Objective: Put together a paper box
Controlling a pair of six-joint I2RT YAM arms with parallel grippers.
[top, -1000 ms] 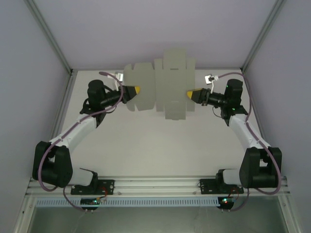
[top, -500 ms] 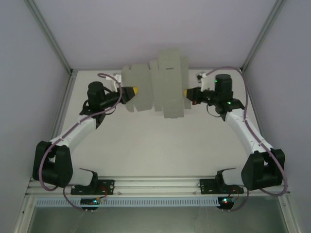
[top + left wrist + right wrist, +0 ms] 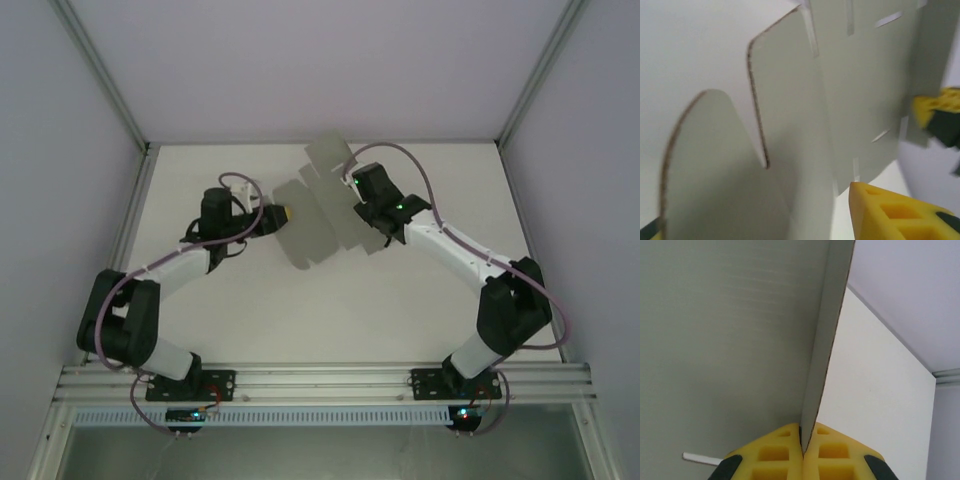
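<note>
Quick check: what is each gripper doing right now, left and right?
Left gripper: open, fingers spread on either side of the paper box, not pinching it.
Right gripper: closed, pinching the paper box's edge.

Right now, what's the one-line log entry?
paper box: flat, unfolded | left end effector: open | right end effector: shut on its edge

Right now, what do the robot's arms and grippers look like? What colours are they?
The left arm and the right arm have white links between chunky black joints, with a purple-grey cable looping along each. A tiny green light glows on the right one. The left gripper and right gripper have yellow wedge-shaped fingers with square hollows.
</note>
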